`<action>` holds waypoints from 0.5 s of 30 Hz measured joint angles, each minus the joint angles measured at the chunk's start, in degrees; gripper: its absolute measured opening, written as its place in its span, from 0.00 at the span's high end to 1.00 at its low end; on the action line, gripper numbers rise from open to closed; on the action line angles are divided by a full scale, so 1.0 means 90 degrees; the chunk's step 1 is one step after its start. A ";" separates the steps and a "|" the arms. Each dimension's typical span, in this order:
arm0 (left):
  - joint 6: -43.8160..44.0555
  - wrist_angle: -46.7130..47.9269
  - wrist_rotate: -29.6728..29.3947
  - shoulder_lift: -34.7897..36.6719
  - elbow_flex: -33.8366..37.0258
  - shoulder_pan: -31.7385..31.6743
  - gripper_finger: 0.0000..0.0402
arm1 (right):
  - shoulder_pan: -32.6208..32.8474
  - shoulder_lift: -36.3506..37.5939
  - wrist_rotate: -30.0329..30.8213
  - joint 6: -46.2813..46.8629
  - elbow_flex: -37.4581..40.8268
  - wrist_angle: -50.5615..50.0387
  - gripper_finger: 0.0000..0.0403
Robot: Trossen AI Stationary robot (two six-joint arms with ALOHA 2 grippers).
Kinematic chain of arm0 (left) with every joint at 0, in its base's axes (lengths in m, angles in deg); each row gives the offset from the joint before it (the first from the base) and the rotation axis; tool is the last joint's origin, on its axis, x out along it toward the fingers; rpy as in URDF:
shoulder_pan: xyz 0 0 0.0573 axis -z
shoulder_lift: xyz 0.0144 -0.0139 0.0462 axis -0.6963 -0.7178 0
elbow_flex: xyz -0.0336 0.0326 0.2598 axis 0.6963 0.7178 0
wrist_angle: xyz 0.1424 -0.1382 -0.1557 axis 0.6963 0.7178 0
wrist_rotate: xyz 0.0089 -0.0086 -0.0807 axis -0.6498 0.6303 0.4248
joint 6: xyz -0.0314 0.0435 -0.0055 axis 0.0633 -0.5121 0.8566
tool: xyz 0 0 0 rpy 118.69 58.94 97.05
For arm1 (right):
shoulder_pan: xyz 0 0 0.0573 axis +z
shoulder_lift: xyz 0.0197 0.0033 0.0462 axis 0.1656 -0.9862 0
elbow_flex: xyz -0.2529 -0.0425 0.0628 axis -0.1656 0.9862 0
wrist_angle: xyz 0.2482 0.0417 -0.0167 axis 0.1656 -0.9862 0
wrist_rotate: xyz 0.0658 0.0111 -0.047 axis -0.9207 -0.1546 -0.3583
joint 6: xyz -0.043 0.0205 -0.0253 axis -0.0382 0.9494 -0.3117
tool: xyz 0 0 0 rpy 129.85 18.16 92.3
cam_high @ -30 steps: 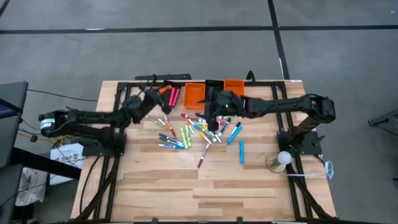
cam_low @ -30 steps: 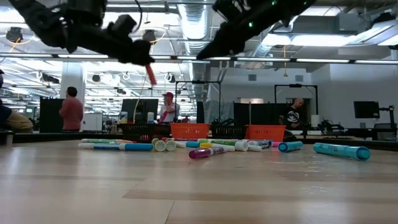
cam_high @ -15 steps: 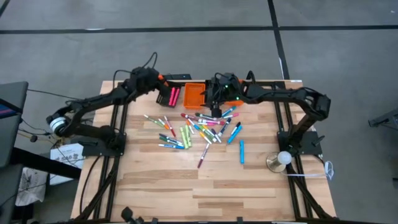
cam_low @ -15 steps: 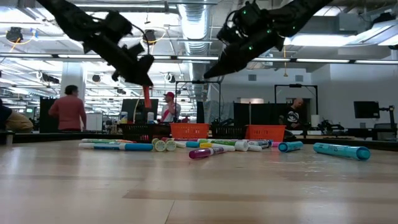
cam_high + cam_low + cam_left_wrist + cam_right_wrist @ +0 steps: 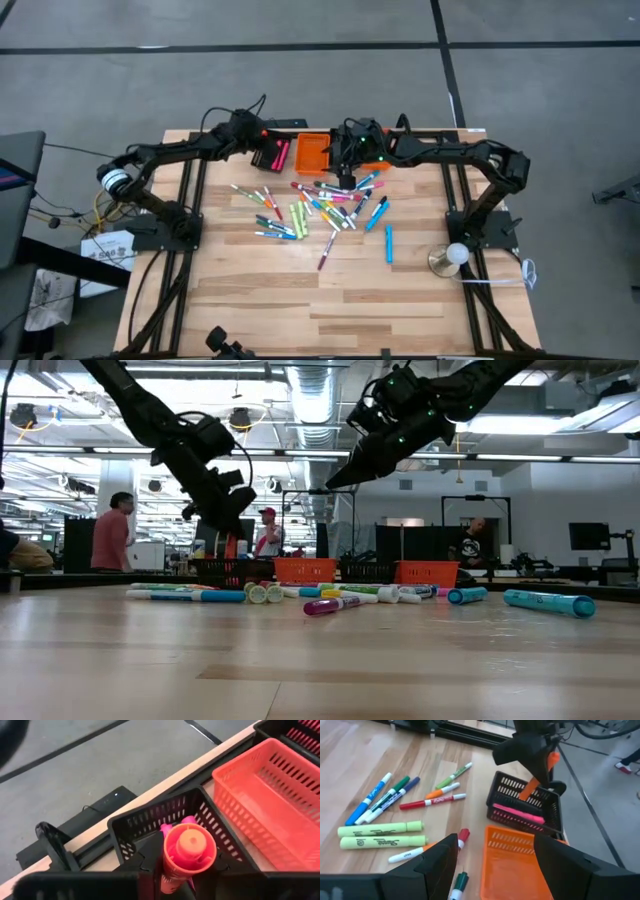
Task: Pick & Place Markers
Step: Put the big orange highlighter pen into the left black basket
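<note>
From the high view, I see my left pincer (image 5: 262, 141) at the back of the wooden surface (image 5: 330, 300), over the small black slotted plastic bin (image 5: 272, 154). The right pincer (image 5: 345, 172) hangs with its fingers spread and holding nothing above the scattered capped markers (image 5: 320, 212), beside the orange slotted plastic bin (image 5: 311, 154).

In the low view, the left pincer (image 5: 226, 525) is lower than half a second ago, when it carried the stick higher and nearer the camera.

In the left wrist view, I am clenched on a short orange marker, end-on, over the inside of the black bin.

In the right wrist view, the orange marker (image 5: 534, 782) slants into the black bin (image 5: 525, 802), where a pink marker (image 5: 517, 813) already lies; the slant could leave it propped on the wall.
</note>
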 joint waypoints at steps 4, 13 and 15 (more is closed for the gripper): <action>0.0012 0.0258 0.0000 0.0227 0.0000 0.0104 0.82 | 0.0034 0.0000 0.0000 0.0002 0.0000 -0.0002 0.37; 0.0085 0.0897 0.0004 0.0727 0.0000 0.0336 0.81 | 0.0051 0.0000 0.0002 0.0000 0.0000 0.0002 0.37; 0.0085 0.0959 0.0001 0.0765 0.0000 0.0335 0.81 | 0.0051 0.0000 0.0002 0.0000 0.0000 0.0000 0.37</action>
